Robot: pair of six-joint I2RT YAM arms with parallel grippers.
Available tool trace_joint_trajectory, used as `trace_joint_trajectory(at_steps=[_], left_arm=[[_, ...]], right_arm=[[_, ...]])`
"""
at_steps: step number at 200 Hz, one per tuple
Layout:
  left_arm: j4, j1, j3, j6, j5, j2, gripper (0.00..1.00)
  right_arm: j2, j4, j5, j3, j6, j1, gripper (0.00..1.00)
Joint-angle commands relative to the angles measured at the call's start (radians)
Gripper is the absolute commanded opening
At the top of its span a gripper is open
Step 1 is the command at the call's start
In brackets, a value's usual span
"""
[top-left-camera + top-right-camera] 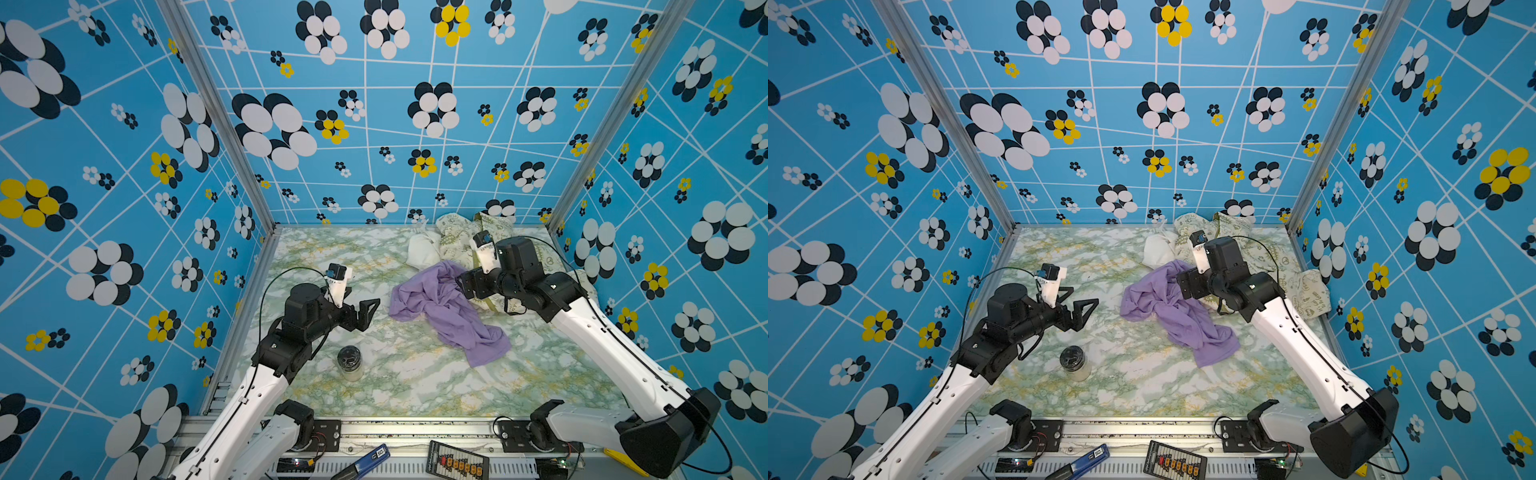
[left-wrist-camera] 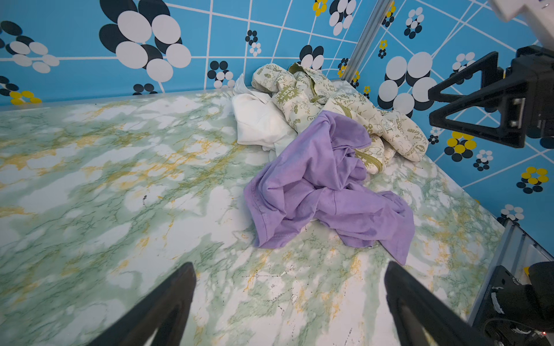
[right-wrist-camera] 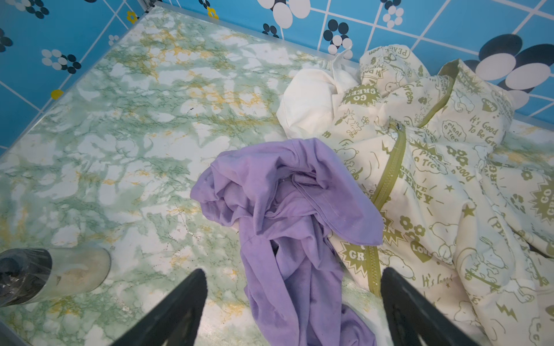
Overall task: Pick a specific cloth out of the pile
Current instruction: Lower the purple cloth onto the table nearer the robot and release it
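The cloth (image 1: pixel 444 307) lies crumpled on the table (image 1: pixel 332 257), right of centre. Most of it is spread toward the near side, clear of the pile (image 2: pixel 314 99) in the far right corner. Its far fold overlaps the cream cloth (image 3: pixel 434 179) and sits just beside the white cloth (image 2: pixel 257 122), so it is not fully clear.

Right gripper (image 3: pixel 293 272) has its jaws wide apart. The cloth runs between them in the right wrist view but is not pinched. In the left wrist view that gripper hangs above the table with nothing in it. Left gripper (image 2: pixel 290 266) also has its jaws spread and is empty, left of the cloth and apart from it, over bare table.

Judgement: the picking-out looks mostly done — the cloth is out on open table and no gripper holds it. What may be left is pulling the far fold off the cream cloth.

Hard to tell:
- In both top views the right arm covers the cloth's right edge and much of the cream cloth.
- The right gripper's fingertips are barely readable there.
- Whether anything lies under the pile is hidden.
- A dark-lidded jar (image 1: pixel 350 363) stands near left — contents unclear.
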State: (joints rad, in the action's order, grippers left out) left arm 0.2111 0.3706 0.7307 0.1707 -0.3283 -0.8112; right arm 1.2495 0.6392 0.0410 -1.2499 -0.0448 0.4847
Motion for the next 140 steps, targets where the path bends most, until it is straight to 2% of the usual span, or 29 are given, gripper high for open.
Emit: trace_joint_trajectory(at_steps=[1, 140], left_arm=[[0.008, 0.019, 0.029, -0.028, 0.024, -0.009, 0.99], [-0.019, 0.049, 0.019, -0.023, 0.037, -0.036, 0.99]], right_arm=[[-0.033, 0.028, 0.021, 0.038, -0.040, -0.029, 0.91], [-0.067, -0.019, 0.050, 0.304, -0.295, -0.149, 0.82]])
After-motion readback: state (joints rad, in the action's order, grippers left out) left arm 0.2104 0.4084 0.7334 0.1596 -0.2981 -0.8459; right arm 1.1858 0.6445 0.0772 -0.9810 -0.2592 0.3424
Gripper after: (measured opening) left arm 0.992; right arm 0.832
